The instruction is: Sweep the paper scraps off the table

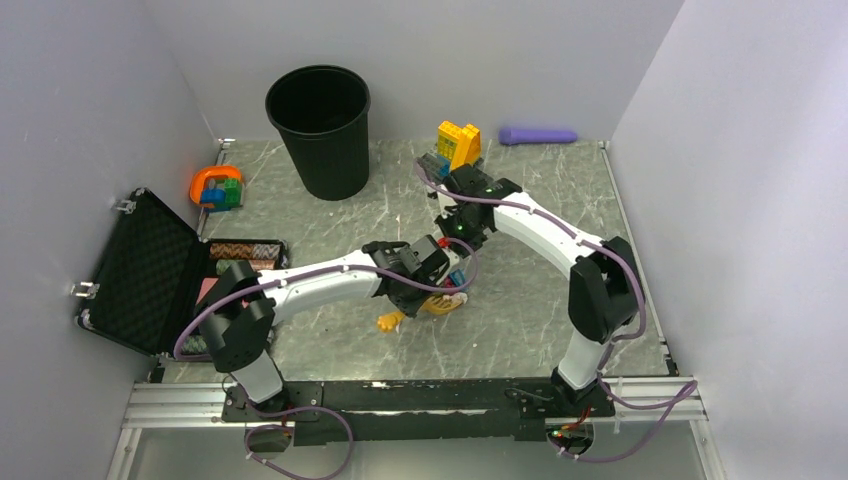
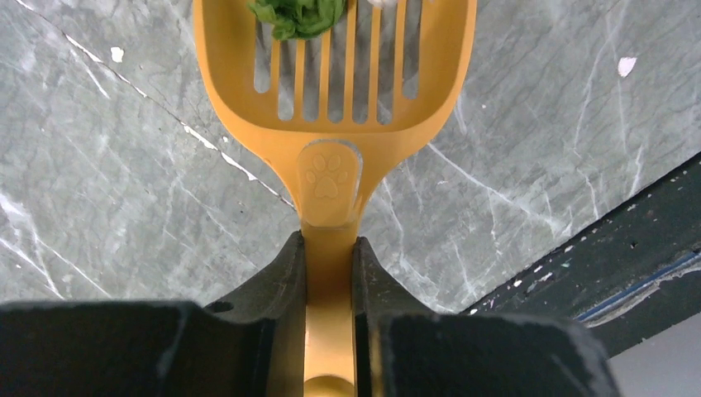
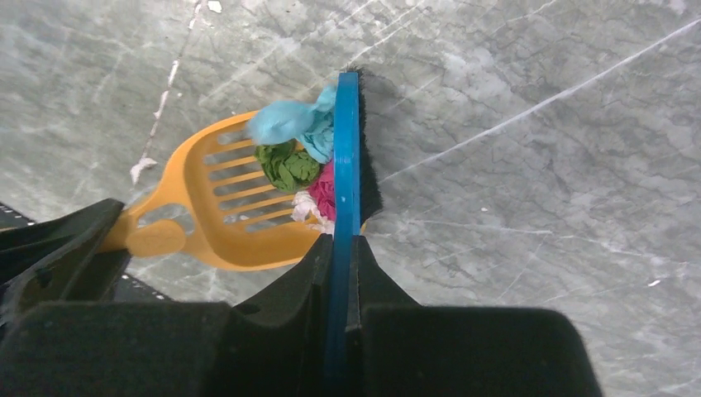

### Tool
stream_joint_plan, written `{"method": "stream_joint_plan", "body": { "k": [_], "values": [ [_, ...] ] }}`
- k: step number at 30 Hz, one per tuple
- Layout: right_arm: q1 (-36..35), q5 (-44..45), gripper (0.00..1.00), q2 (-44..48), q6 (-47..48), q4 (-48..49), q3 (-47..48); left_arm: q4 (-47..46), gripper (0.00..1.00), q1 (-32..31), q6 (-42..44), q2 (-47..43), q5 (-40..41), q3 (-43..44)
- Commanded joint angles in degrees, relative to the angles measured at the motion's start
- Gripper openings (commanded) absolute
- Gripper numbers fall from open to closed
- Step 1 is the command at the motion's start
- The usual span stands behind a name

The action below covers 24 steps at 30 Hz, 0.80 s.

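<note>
My left gripper [image 2: 329, 244] is shut on the handle of the orange slotted scoop [image 2: 331, 107], which lies low over the table [image 2: 124, 165]. My right gripper [image 3: 341, 244] is shut on a blue brush [image 3: 347, 149] with black bristles, standing at the scoop's mouth. Paper scraps lie in the scoop against the brush: a teal wad [image 3: 285, 120], a green wad [image 3: 287, 165], a magenta wad [image 3: 324, 190] and a white one [image 3: 307, 207]. In the top view both grippers meet mid-table at the scoop [image 1: 440, 305]. Tiny white bits [image 2: 627, 64] lie on the table.
A black bin [image 1: 320, 130] stands at the back left. An open black case [image 1: 150, 270] lies at the left edge. A yellow-and-blue brick build [image 1: 458, 143] and a purple object [image 1: 538, 135] sit at the back. The black front rail [image 2: 628, 248] is near the scoop.
</note>
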<state>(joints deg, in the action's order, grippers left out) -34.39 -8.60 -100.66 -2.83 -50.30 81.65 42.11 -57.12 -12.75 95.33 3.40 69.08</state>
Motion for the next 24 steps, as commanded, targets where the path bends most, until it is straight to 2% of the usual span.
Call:
{"method": "stream_joint_plan", "body": {
  "k": [1,8,15,24],
  "values": [
    [-0.07,-10.50,0.00,6.46,-5.65,0.95,0.57,-5.88,0.00,0.35,-1.05,0.33,2.29,-3.74],
    [3.94,-12.82,0.00,9.36,-7.79,2.83,-1.44,-13.40,0.00,0.35,-2.18,-2.31,4.28,-10.16],
    [5.53,-6.05,0.00,11.52,-8.55,1.06,-0.75,-19.99,0.00,0.03,-1.66,-5.55,4.96,-15.24],
    [7.96,4.47,0.00,18.52,-12.21,4.55,-1.69,-18.15,0.00,-0.01,-2.40,-6.56,6.31,-14.60]
  ]
}}
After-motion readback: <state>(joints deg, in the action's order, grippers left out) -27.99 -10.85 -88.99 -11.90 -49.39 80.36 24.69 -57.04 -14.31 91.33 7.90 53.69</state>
